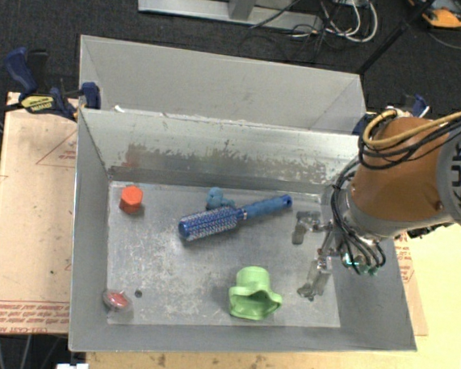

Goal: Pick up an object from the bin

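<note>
Along the near wall of the bin [199,343] lie two items: a small reddish, partly clear piece [116,299] in the near-left corner, and a light green soft cup-like object [254,294] right of centre.

The centre of the floor carries a blue hairbrush [229,218]. It lies diagonally, bristle head toward the left and handle pointing toward the far right. A small blue piece [215,195] lies just beyond the brush, touching or nearly touching it. An orange hexagonal block [132,198] rests by itself at the far left, well apart from the rest.

The arm enters from the right; its orange wrist cover [393,183] stands over the bin's right wall. The tool [309,256] is low over the right part of the floor. Its fingers are spread wide, one toward the far side and one toward the near side, with bare floor between them. It has hold of nothing.

Nearest items: the green cup-like object, just left of the near finger [315,283], and the hairbrush handle tip, near the far finger [301,226]. Neither is touched.
</note>
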Controlling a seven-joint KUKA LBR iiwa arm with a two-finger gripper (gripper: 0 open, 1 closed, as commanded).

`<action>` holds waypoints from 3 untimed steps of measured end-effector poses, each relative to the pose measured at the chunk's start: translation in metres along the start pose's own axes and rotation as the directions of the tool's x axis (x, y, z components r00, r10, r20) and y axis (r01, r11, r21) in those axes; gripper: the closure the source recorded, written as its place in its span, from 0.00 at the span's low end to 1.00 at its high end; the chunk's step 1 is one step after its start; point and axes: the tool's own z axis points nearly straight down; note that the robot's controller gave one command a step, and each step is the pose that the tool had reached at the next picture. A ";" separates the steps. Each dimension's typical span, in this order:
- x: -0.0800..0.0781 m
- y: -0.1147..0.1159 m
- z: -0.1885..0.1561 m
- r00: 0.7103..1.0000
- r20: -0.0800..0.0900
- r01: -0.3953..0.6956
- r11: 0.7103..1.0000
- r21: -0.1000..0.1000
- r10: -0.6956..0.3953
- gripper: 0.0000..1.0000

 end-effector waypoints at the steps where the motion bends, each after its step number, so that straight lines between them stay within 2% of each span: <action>1: 0.029 0.067 0.102 0.985 0.000 -0.174 0.985 -0.002 0.174 0.00; 2: 0.036 0.098 0.068 0.951 0.007 -0.310 0.951 -0.003 0.310 0.00; 3: 0.006 0.099 0.068 0.970 0.010 -0.243 0.970 -0.001 0.243 0.00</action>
